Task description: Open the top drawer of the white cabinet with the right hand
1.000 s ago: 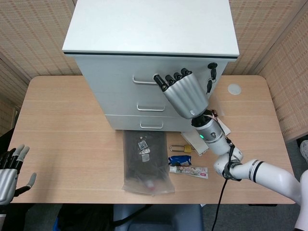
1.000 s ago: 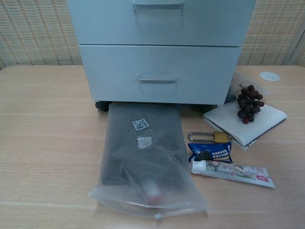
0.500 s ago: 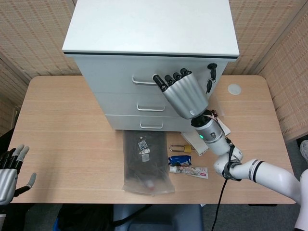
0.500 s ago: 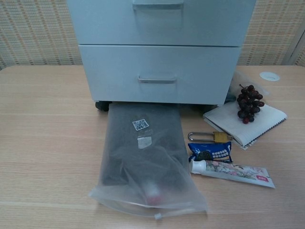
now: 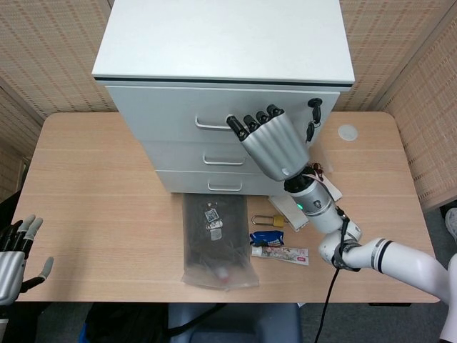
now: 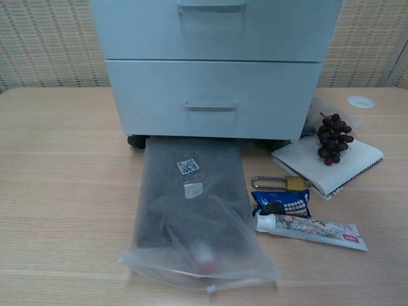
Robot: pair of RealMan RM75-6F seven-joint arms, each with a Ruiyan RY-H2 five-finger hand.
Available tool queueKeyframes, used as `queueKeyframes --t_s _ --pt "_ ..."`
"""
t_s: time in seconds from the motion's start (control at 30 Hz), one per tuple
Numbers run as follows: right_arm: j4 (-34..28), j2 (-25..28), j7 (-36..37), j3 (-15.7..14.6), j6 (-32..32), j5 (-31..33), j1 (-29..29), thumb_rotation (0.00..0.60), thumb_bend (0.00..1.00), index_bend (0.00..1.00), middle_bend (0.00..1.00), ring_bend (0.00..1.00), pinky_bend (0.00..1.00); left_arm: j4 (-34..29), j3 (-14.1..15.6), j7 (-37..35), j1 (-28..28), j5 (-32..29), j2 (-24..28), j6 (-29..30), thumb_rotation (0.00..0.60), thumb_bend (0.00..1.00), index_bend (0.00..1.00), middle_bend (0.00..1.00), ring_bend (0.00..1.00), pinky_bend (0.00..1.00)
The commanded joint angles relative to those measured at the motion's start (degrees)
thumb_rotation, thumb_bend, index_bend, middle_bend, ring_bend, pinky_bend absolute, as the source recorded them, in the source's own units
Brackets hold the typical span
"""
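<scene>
Two hands are seen in the head view, none in the chest view. The right hand [image 5: 270, 140] is raised in front of the white cabinet [image 5: 225, 43], w/ its dark fingertips [image 5: 246, 126] hooked at the right end of the top drawer's handle [image 5: 211, 126]; whether the handle is fully gripped cannot be told, as the palm covers that part. The top drawer [image 5: 171, 114] is seen pulled out a little, its front standing slightly proud of the middle drawer [image 5: 182, 151] and bottom drawer [image 5: 187, 181] below it. A key bunch [image 5: 313, 118] is hung at the drawer front's right edge, at approx. 3 o'clock of the hand.

The left hand [image 5: 14, 254] is shown at the frame's 8 o'clock edge, off the desk [image 5: 93, 207], holding nothing, fingers spread apart.

On the desk, a dark item in a clear plastic bag [image 6: 191, 213] is laid just in front of the cabinet, at 6 o'clock of the bottom drawer. At approx. 3 o'clock of the bag, a brass padlock [image 6: 280, 183], a small blue packet [image 6: 282, 203] and a toothpaste tube [image 6: 309, 231] are placed close together, one below the other. A bunch of dark grapes [image 6: 333, 138] is rested on a white notebook [image 6: 328, 160] at approx. 1 o'clock of the padlock. A round white cap [image 6: 361, 101] is set in the desk at far right, beside the cabinet.
</scene>
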Motion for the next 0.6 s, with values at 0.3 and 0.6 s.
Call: queueKeyframes --t_s 0.3,0.6 --pt "-1.6 0.8 -0.7 -0.6 0.4 -0.3 -0.7 0.600 0.27 0.60 0.94 1.00 1.00 -0.1 0.0 0.0 0.0 0.1 0.0 0.1 0.600 0.38 0.00 0.00 0.00 0.07" --pt "-2.1 1.1 -1.0 -0.9 0.1 -0.2 -0.9 0.600 0.30 0.61 0.95 1.00 1.00 0.0 0.0 0.1 0.0 0.1 0.0 0.0 0.600 0.38 0.00 0.00 0.00 0.07"
